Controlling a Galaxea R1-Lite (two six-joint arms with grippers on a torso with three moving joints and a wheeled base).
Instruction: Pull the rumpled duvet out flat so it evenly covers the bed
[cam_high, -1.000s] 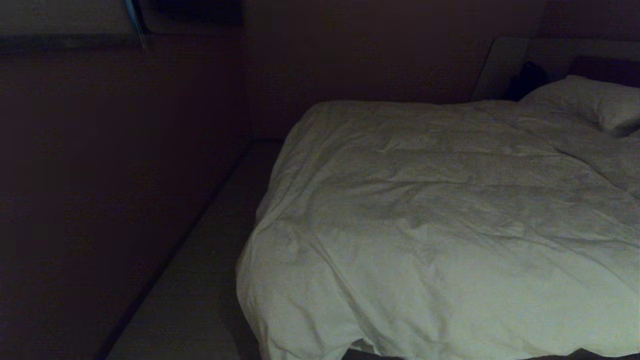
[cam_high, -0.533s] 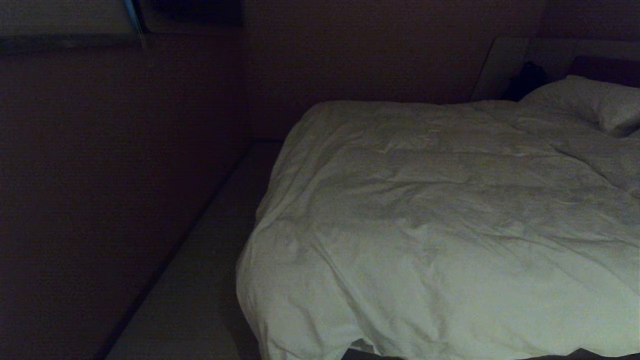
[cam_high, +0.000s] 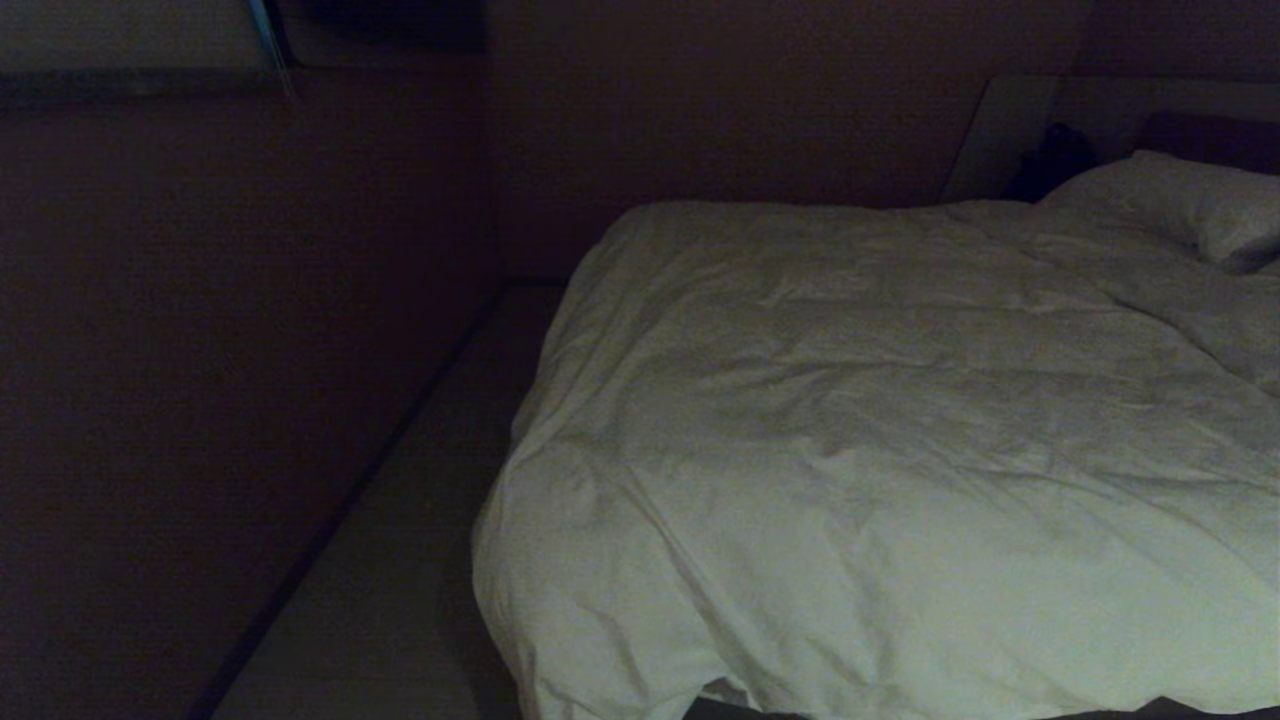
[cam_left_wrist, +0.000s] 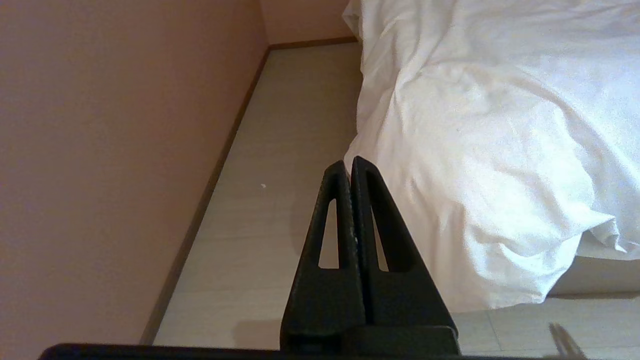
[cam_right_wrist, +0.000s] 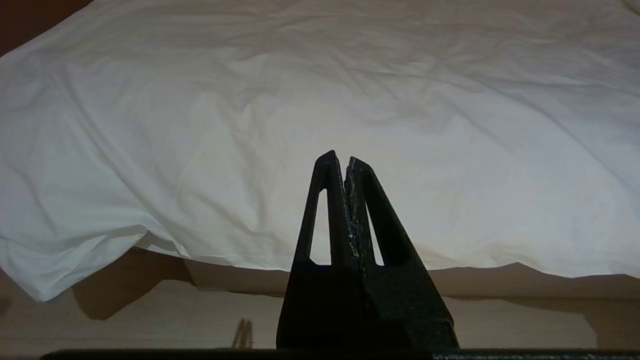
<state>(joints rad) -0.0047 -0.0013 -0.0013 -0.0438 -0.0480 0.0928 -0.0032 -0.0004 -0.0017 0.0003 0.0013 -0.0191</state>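
From my head camera neither arm shows. The duvet (cam_high: 860, 470) runs off the right and lower edges, so I cannot see its far side or its foot hem in full. The bed (cam_high: 1020, 120) is almost wholly covered; only part of its pale headboard surround shows. One pillow (cam_high: 1190, 195) is cut by the right edge. A dark object (cam_high: 1050, 160) beside the headboard is too dim to identify. The left wall and the upper left corner are too dark to read. In the left wrist view, a thin object (cam_left_wrist: 565, 340) at the frame's edge is cut off and unidentifiable.
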